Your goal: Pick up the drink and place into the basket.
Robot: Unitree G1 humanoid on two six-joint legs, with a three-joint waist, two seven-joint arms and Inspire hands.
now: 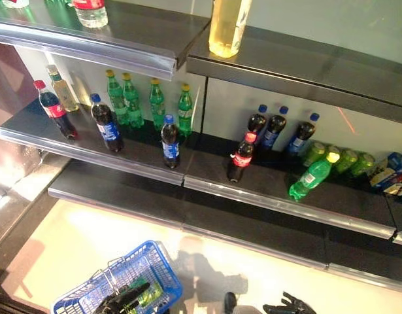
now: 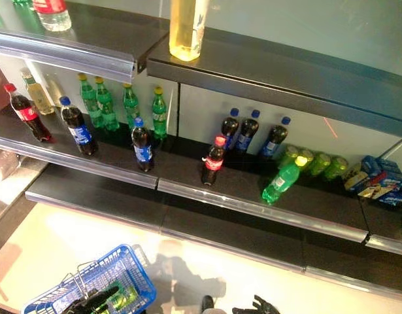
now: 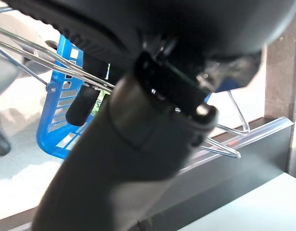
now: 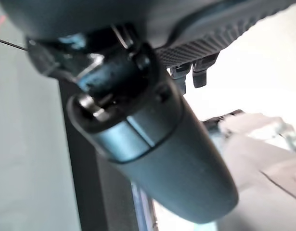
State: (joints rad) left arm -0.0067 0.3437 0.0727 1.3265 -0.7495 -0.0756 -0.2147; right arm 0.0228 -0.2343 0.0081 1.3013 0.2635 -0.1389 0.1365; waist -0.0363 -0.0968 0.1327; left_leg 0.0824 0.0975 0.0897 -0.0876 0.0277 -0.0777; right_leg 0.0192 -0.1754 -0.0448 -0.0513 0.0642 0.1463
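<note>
Bottles stand on the shelf (image 1: 207,173) well away from our fingers; we judge the red-capped cola drink (image 1: 241,157) smooth, stiff and fairly heavy, best held around its body. Our left hand (image 1: 122,299) curls on the handle of the blue basket (image 1: 151,261), where something green (image 1: 146,292) lies just beside its fingers. Our right hand (image 1: 289,305) hangs low with fingers loosely spread, holding nothing.

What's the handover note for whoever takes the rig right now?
Left hand: shut on the handle of the blue basket, held low in front of the shelves.
Right hand: low at the view's bottom edge, holds nothing, fingers relaxed.
Something green already lies in the basket; what it is can't be told.
Bottles stand on the middle shelf; one green bottle stands near the front there.
Left: right hand picks a drink from the shelf and puts it in the basket.
</note>
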